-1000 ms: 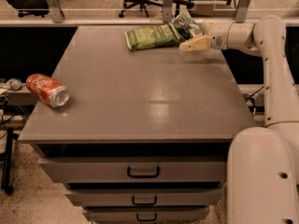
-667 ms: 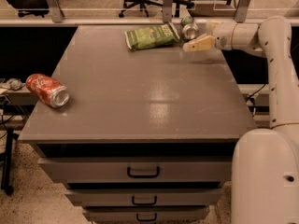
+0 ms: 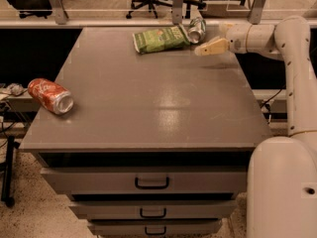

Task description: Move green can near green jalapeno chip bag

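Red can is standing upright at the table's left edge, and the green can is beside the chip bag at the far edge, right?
Not quite. The camera view shows the red can lying on its side at the table's left edge, not upright. The green can is indeed beside the chip bag at the far edge, the gripper just in front of it.

dim, warm brownish light lies over everything. a soft pale sheen sits on the desk (image 3: 124, 83) top just right of its middle, an overhead light reflected and stretched toward the desk's front edge. the gripper (image 3: 212, 46) hangs over the desk's far right corner, lit pale cream. the recess under the desk's top lip is near black, and so are the gaps at the desk's far left and right sides — the floor (image 3: 114, 4) beyond the desk's far edge is brighter.
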Action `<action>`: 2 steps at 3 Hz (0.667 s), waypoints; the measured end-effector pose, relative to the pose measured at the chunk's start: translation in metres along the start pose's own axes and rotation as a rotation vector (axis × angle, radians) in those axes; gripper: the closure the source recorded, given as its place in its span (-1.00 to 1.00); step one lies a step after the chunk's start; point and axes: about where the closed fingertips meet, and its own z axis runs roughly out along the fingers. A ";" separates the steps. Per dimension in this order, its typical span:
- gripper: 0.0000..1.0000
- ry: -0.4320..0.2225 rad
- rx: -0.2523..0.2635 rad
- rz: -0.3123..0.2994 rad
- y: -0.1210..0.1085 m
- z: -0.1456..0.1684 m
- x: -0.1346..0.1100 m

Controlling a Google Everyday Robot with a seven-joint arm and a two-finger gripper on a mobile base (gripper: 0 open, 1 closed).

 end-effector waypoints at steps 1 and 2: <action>-1.00 0.028 0.039 -0.029 -0.004 -0.023 -0.012; -1.00 0.103 0.111 -0.069 -0.005 -0.067 -0.029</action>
